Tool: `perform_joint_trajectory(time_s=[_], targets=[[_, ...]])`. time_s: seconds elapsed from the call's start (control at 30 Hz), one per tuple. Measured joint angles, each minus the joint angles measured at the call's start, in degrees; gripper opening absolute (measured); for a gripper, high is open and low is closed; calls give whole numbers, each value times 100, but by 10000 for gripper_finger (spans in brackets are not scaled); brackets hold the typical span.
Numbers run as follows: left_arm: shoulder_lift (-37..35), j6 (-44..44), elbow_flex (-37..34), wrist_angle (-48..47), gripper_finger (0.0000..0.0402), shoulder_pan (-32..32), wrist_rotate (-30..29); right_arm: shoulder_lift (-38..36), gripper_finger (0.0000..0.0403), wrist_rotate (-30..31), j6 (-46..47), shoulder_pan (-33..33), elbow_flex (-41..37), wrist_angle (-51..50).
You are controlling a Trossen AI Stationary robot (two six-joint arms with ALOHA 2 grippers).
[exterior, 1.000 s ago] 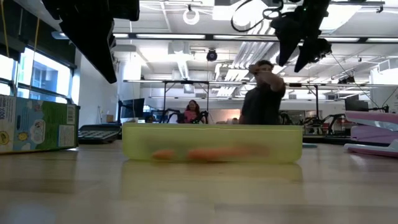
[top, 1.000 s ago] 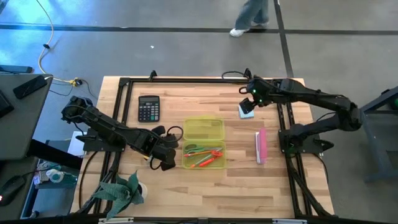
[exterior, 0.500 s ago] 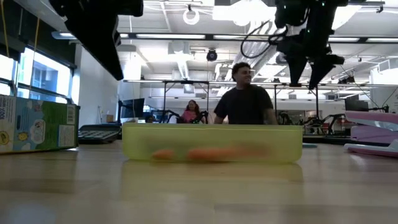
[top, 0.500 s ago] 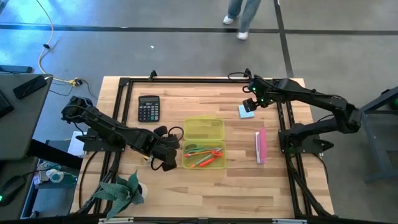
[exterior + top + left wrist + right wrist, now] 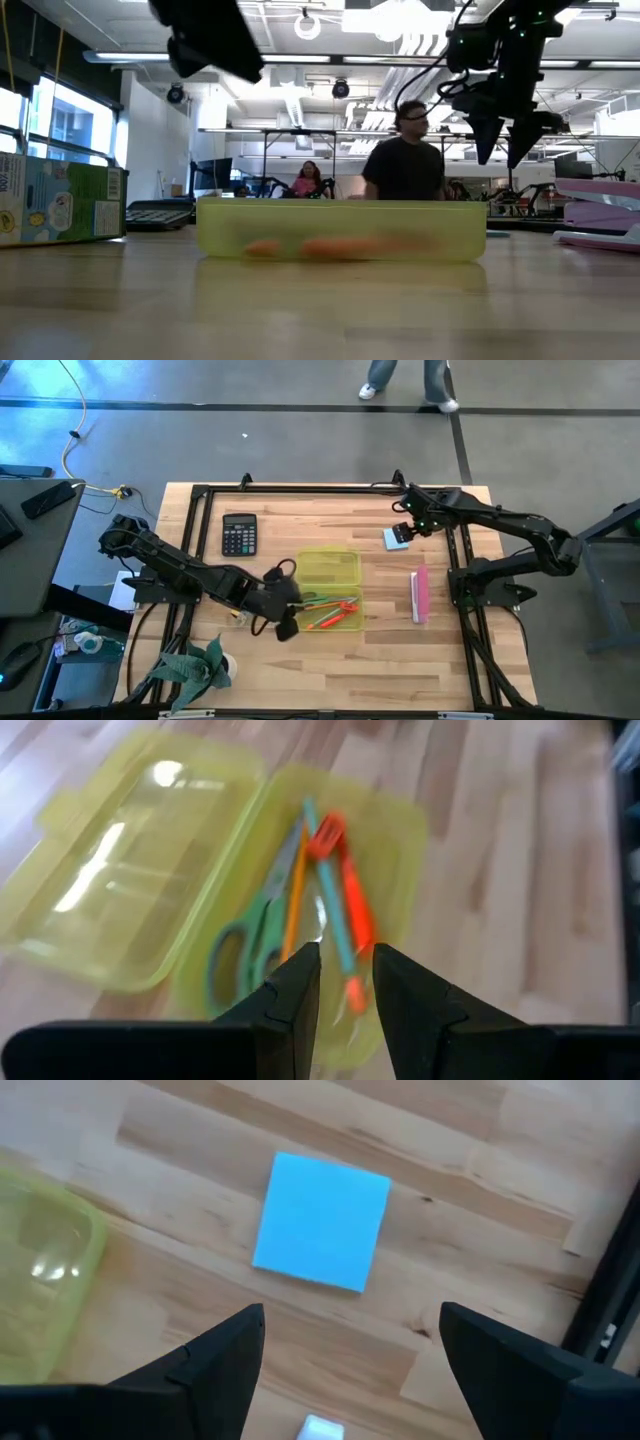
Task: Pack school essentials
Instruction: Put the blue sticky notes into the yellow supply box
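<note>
From above, the translucent yellow-green hinged plastic case [image 5: 327, 589] lay open at mid-table, lid on the far side. Green-handled scissors [image 5: 311, 599] and orange and green pencils [image 5: 333, 612] sat in its near tray. The left gripper [image 5: 284, 612] hung at the tray's left edge; the right gripper [image 5: 410, 525] hovered over the square blue sticky-note pad [image 5: 396, 538] at far right. A black calculator [image 5: 239, 534] lay far left, a pink stapler [image 5: 420, 594] right of the case.

At table level, the case wall [image 5: 340, 231] showed orange shapes inside. Right gripper [image 5: 503, 143] hung clear above the table, fingers spread. A person [image 5: 404, 165] stood behind.

Left wrist view: left gripper [image 5: 346, 982] fingers stood narrowly apart, gripping nothing, above the scissors [image 5: 252, 930], pencils [image 5: 322, 885] and a red marker [image 5: 357, 925].

Right wrist view: right gripper [image 5: 345, 1365] wide open and empty, the pad [image 5: 322, 1221] flat on wood ahead, untouched.

Risks, as judged: the thin pad lies flush with the table, so fingers may skid it rather than pinch it. The left gripper, near the tray rim, could nudge the case and shift the drop target.
</note>
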Motion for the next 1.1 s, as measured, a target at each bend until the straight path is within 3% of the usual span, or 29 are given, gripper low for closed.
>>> perform_joint_trajectory(time_s=[0.4, 0.8, 0.93, 1.1], targets=[[0, 0, 0, 1374, 86, 0, 1, 0, 291, -149, -70, -27, 0, 469], [0, 0, 0, 1628, 86, -2, 0, 0, 294, 203, -627, -27, 0, 663], [0, 0, 0, 1627, 86, 0, 0, 2, 316, 210, -852, -123, 0, 870], [0, 0, 0, 1629, 86, 0, 0, 150, 381, 61, -1055, -296, 0, 988]])
